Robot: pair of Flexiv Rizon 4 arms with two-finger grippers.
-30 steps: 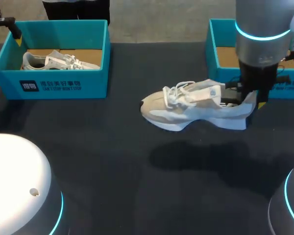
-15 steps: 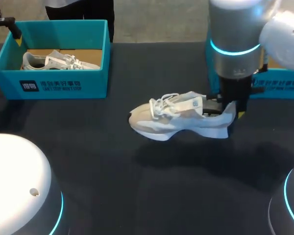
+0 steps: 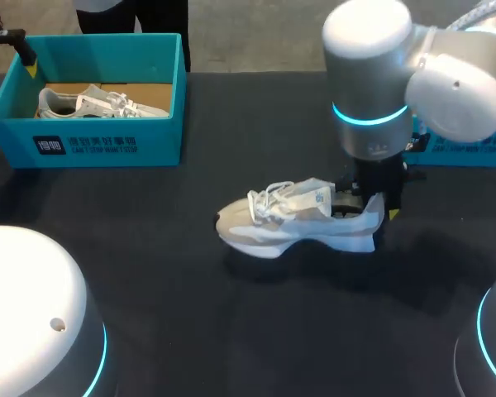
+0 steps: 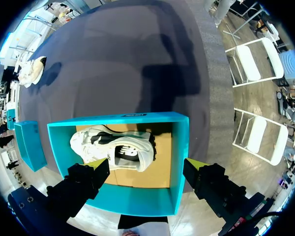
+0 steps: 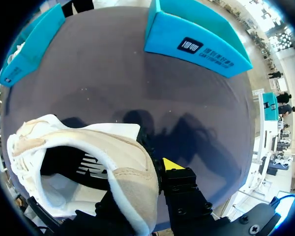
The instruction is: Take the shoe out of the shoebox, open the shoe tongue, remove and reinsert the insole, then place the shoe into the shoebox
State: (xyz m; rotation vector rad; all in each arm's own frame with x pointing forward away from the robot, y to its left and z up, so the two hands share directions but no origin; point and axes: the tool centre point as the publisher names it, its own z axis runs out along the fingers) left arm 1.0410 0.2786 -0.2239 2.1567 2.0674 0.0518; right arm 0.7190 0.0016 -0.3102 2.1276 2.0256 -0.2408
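A white and beige shoe [image 3: 289, 223] is held in the air, sole down, over the middle of the dark table, toe toward the left. My right gripper [image 3: 372, 205] is shut on its heel collar. In the right wrist view one yellow-tipped finger [image 5: 172, 164] presses the outside of the heel [image 5: 132, 182] and the other is hidden inside the shoe. My left gripper [image 4: 146, 167] hangs wide open above the left shoebox [image 4: 179, 162], which holds a second white shoe [image 4: 115, 147]. The right shoebox [image 3: 463, 145] is mostly hidden behind my right arm.
The left shoebox [image 3: 107, 141] stands at the table's back left with the second shoe [image 3: 99, 103] inside. A dark cloth covers the table [image 3: 190, 314]. My arms' white bases sit at the front corners.
My right arm has carried the shoe leftward, toward the front and lower, away from the right shoebox. The left arm has not moved.
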